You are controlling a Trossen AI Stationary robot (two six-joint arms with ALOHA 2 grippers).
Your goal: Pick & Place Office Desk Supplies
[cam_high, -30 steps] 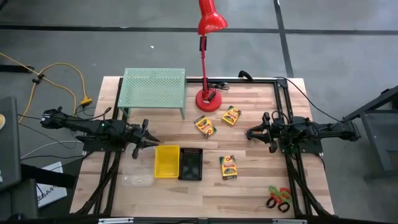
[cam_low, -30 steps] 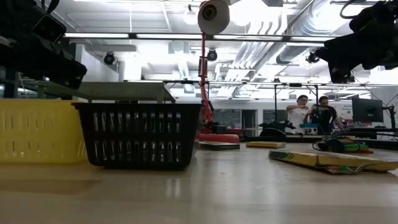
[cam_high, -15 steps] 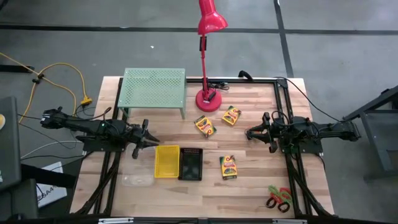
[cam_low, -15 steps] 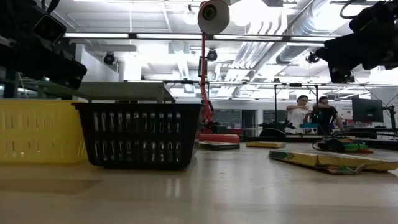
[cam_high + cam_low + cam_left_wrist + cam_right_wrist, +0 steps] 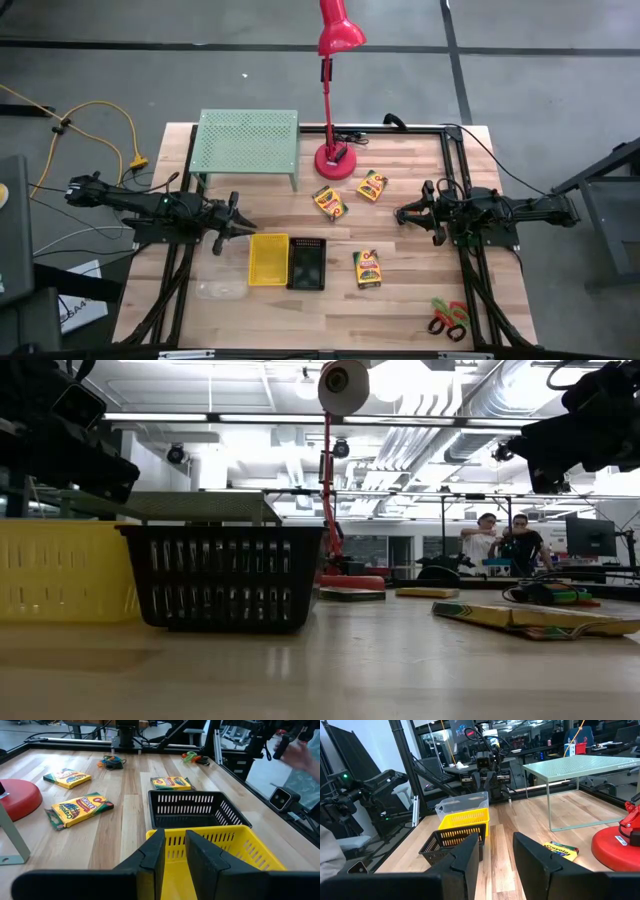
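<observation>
Wooden table (image 5: 400,300), crayon boxes (image 5: 80,809) labelled Crayola

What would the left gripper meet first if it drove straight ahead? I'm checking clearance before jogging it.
Probably the yellow bin: the left gripper, open and empty, points right at its near wall, with the black mesh bin just behind. Its height over the rim is unclear, so it might pass above.

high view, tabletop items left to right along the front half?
clear bin → yellow bin → black mesh bin → crayon box → scissors
</observation>
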